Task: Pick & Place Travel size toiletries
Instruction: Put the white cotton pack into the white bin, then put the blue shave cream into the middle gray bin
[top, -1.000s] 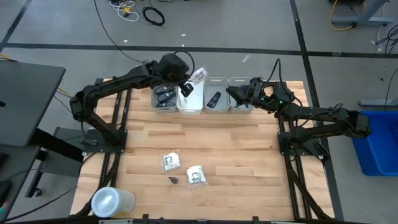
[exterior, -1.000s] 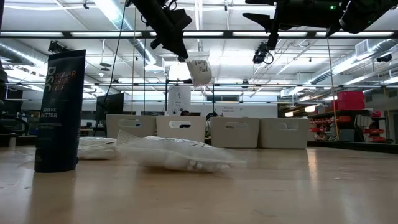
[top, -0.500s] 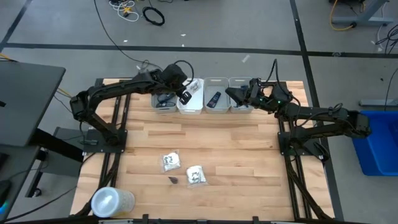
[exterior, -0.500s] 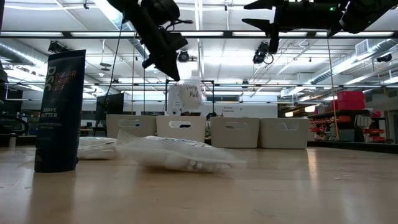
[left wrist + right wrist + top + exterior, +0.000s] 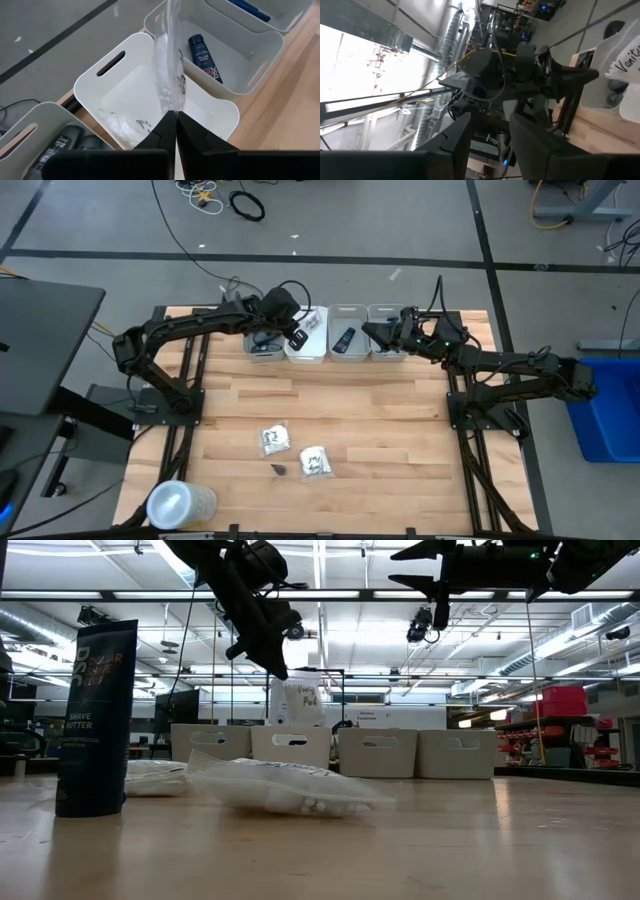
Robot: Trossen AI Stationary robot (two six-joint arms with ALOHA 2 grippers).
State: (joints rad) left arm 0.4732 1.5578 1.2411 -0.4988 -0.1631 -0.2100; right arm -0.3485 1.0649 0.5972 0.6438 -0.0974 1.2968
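The left gripper (image 5: 176,116) pinches the top of a small see-through crinkly packet with dark writing (image 5: 169,75) and holds it over the white plastic bin (image 5: 112,85), while the right gripper (image 5: 370,331) waits above the far grey bin (image 5: 388,346) with its claw partly apart and nothing in it.

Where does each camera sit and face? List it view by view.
High: above the table, looking straight down; both arms, left gripper and right gripper over the bins.
Low: table-top height, looking level toward the bins; arms enter from above.
Left wrist: on that arm, looking down past shut fingers at the packet.
Right wrist: on the right arm, facing the left arm.
Shared: low and left wrist both show the packet.
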